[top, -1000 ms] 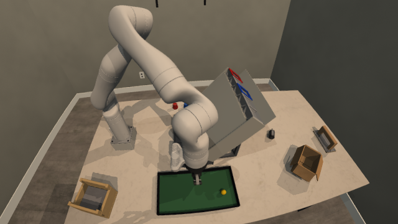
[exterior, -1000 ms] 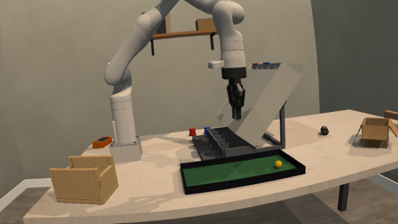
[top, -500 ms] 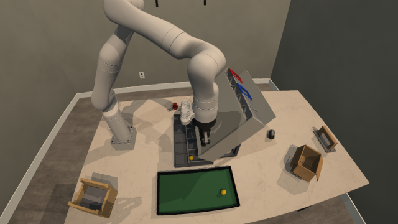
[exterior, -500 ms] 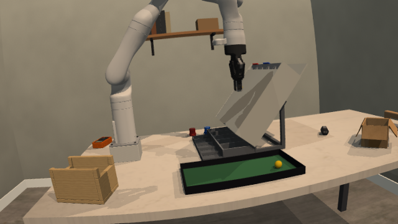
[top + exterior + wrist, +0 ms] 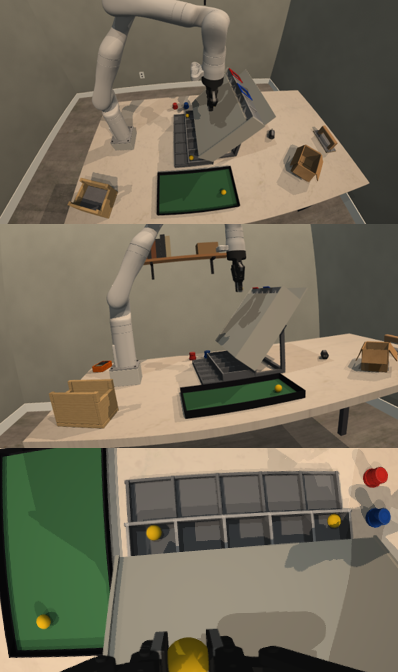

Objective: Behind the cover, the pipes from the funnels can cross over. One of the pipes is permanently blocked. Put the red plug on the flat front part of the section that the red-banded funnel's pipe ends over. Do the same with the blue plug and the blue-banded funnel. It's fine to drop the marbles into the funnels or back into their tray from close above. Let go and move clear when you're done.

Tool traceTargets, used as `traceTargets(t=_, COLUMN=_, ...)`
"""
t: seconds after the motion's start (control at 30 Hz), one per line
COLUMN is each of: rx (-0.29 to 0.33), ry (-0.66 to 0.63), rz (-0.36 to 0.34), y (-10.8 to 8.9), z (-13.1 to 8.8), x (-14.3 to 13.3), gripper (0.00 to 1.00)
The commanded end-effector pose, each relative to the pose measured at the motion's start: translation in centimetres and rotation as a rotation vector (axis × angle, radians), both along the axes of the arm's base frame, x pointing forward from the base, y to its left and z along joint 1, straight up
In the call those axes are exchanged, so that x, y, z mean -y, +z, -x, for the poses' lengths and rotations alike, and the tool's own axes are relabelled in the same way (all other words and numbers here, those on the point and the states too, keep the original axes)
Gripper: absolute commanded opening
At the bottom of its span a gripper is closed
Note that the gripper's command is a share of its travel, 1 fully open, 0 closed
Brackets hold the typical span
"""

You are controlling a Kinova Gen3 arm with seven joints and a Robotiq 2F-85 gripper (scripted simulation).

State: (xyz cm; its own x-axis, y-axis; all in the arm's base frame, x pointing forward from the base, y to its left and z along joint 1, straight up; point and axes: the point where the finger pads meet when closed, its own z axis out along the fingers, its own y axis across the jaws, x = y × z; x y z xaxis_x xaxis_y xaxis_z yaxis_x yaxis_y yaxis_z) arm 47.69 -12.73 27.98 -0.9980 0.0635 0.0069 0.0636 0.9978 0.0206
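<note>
My gripper (image 5: 211,109) (image 5: 239,290) is shut on a yellow marble (image 5: 188,655), high over the slanted grey cover (image 5: 221,137) (image 5: 165,590). The red-banded funnel (image 5: 231,72) (image 5: 255,288) and blue-banded funnel (image 5: 240,88) (image 5: 266,287) are at the cover's top edge. The red plug (image 5: 175,106) (image 5: 192,356) (image 5: 375,477) and blue plug (image 5: 186,105) (image 5: 207,354) (image 5: 378,517) stand on the table beside the sections. One marble (image 5: 187,115) (image 5: 334,521) lies in the end section near the plugs, another (image 5: 191,157) (image 5: 153,532) in the opposite end section. The pipes are hidden.
The green tray (image 5: 177,186) (image 5: 217,399) (image 5: 65,508) holds one marble (image 5: 223,192) (image 5: 278,388) (image 5: 43,621). A wooden crate (image 5: 111,203) (image 5: 76,407) stands front left. A cardboard box (image 5: 300,162) (image 5: 374,358) and a small black object (image 5: 272,134) (image 5: 324,354) are at the right.
</note>
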Motion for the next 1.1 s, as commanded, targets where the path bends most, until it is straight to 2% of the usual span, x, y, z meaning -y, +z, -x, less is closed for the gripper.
traceTargets(t=0.0, rx=0.000, ry=0.015, rz=0.010, y=0.6, z=-0.5, x=-0.8, gripper=0.00)
traceTargets(t=0.1, rx=0.000, ry=0.015, rz=0.010, y=0.6, z=-0.5, x=-0.8, gripper=0.00)
traceTargets(t=0.13, rx=0.005, ry=0.007, rz=0.002, y=3.0, z=-1.8, x=-4.0, gripper=0.00)
traceTargets(t=0.67, rx=0.005, ry=0.007, rz=0.002, y=3.0, z=-1.8, x=-4.0, gripper=0.00)
traceTargets(t=0.7, rx=0.011, ry=0.009, rz=0.002, y=3.0, z=-8.9, x=-3.6, gripper=0.00)
traceTargets(t=0.8, rx=0.011, ry=0.009, rz=0.002, y=3.1, z=-10.0, x=-3.6, gripper=0.00)
traceTargets(t=1.0, rx=0.011, ry=0.009, rz=0.002, y=3.1, z=-16.2, x=-3.5, gripper=0.00)
traceTargets(t=1.07, rx=0.011, ry=0.009, rz=0.002, y=2.9, z=-16.9, x=-3.5, gripper=0.00)
